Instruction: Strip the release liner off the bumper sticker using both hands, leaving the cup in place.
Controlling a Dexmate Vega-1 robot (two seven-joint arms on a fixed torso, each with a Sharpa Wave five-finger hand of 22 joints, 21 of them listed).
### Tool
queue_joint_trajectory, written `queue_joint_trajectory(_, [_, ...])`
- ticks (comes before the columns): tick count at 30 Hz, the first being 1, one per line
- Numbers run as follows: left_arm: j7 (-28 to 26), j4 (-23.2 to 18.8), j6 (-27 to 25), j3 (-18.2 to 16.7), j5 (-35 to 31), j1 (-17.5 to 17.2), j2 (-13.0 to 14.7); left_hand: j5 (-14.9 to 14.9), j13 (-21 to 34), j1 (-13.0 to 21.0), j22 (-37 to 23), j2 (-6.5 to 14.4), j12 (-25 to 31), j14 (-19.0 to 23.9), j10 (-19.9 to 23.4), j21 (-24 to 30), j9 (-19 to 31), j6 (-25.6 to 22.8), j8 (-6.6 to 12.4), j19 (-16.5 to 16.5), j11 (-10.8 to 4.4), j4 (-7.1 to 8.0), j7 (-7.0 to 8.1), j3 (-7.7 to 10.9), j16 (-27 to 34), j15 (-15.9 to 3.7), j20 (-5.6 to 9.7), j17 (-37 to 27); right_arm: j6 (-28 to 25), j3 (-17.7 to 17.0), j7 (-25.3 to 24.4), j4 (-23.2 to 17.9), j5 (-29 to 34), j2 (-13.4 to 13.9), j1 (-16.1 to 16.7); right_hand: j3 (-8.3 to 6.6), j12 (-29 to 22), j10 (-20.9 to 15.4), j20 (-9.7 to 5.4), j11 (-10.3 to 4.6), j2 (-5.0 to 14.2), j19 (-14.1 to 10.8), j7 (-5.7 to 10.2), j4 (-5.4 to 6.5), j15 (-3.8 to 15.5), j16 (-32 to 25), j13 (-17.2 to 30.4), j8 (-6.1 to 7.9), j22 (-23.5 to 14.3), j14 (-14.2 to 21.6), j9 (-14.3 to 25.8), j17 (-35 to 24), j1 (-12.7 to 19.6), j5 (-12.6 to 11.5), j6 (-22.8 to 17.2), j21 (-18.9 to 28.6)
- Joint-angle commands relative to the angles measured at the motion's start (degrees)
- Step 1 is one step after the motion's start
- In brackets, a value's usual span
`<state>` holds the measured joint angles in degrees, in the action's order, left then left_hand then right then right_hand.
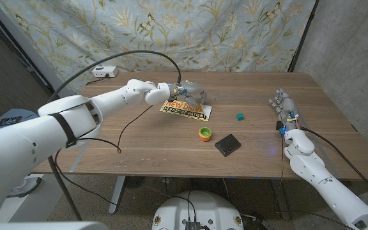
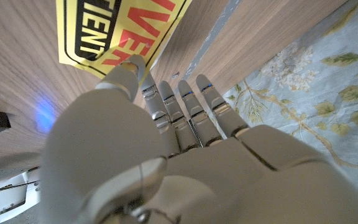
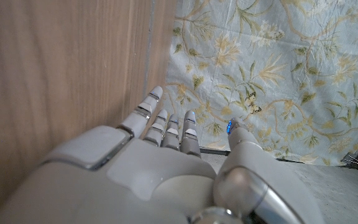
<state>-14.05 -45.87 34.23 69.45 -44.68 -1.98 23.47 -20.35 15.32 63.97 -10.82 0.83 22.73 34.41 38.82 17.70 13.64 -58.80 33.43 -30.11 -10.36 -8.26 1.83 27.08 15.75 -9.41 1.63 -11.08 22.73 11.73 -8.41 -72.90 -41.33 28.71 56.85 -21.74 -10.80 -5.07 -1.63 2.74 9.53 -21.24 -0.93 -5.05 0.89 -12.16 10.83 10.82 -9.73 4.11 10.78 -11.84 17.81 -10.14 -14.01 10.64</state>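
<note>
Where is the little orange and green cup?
In the head view the cup stands near the table's middle, just in front of the bumper sticker and beside a black square pad, between the two arms.

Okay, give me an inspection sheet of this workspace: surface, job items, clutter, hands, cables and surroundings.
Surface: brown wooden table.
Job's things: yellow rectangular bumper sticker with red and black lettering, one edge lifted off the table; small orange cup with green inside, apart from the sticker.
Clutter: black square pad; small teal block.
Hands: left hand holds the sticker's edge; right hand open, holding nothing.
Cables: black cable arcing over the left arm.
Surroundings: floral cloth backdrop; white box.
</note>
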Motion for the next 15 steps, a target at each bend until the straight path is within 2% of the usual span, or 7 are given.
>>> queue_joint_trajectory(1, [-1.5, -4.1, -2.6, -1.9, -0.5, -2.2, 1.8, -0.5, 0.4, -0.6, -0.3, 0.0, 0.4, 0.9, 0.8, 0.5, 0.1, -1.9, 1.45, -0.6, 0.08, 0.08, -0.86, 0.42, 0.3, 0.02, 0.08, -0.1, -0.5, 0.3, 0.1, -0.7, 0.2, 0.4, 0.5, -0.14, -0.3, 0.1, 0.29, 0.01, -0.08, 0.0, -0.24, -0.05, -0.04, -0.3, 0.1, 0.21, -0.1, -0.2, 0.1, -0.1, 0.4, 0.1, -0.1, 0.5])
queue_joint_trajectory(15, [-0.3, -11.3, -5.3, -6.1, 0.5, -6.0, 4.8, -0.9, 0.9, -0.9, -0.4, 0.0, 0.4, 1.7, 1.2, 0.5, -0.2, -2.0, 1.55, -0.6, -0.14, -0.02, -0.76, 0.72, 0.1, -0.26, 0.14, -0.3, -1.4, 0.8, -0.3, -4.5, 1.4, 1.9, 1.7, -0.16, -0.4, 0.1, 0.31, -0.05, -0.05, 0.1, -0.27, -0.05, -0.02, -0.3, 0.1, 0.23, -0.1, -0.2, 0.2, -0.1, 0.5, 0.1, -0.1, 0.4])
